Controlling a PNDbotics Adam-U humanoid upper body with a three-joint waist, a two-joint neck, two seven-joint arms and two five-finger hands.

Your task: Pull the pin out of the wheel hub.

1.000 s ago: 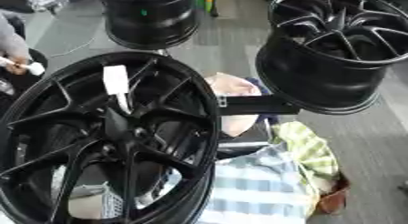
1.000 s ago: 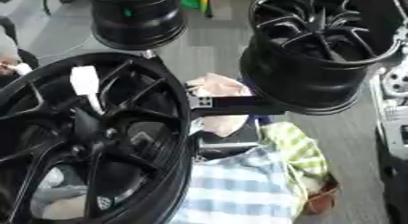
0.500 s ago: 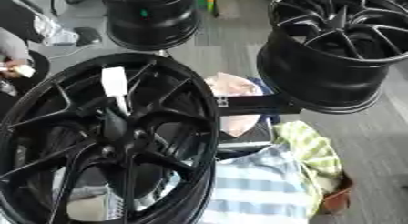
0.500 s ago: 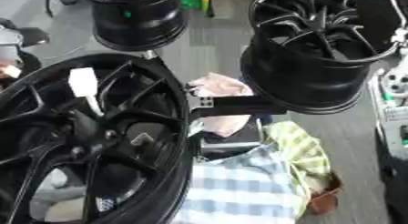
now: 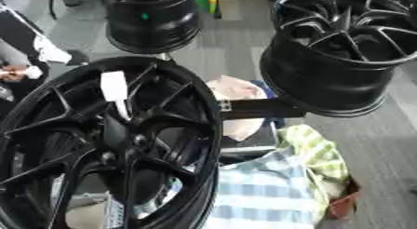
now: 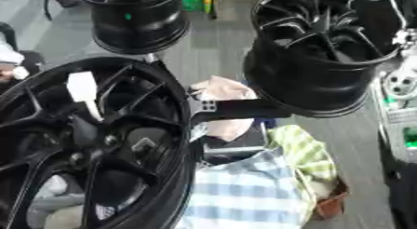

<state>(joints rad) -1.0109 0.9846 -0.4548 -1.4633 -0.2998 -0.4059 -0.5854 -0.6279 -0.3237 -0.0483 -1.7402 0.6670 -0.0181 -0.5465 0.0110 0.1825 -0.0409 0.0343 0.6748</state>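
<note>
A large black spoked wheel hub (image 5: 106, 144) fills the lower left of both eye views, tilted toward me. A white pin (image 5: 114, 89) with a flat rectangular head stands on a spoke near the upper rim, and its thin stem runs down toward the hub's centre (image 5: 122, 135). My right hand shows at the right edge of the right eye view, and nothing touches the pin.
Two more black wheels stand behind, one at the top centre (image 5: 155, 18) and one at the upper right (image 5: 346, 51). A black bar (image 5: 257, 109) juts right from the big hub. Checked and green cloths (image 5: 269, 191) lie below. A person's hand (image 5: 15, 72) is at the left edge.
The whole picture has shifted slightly, so the camera moved. The pin stays in the same place on the hub.
</note>
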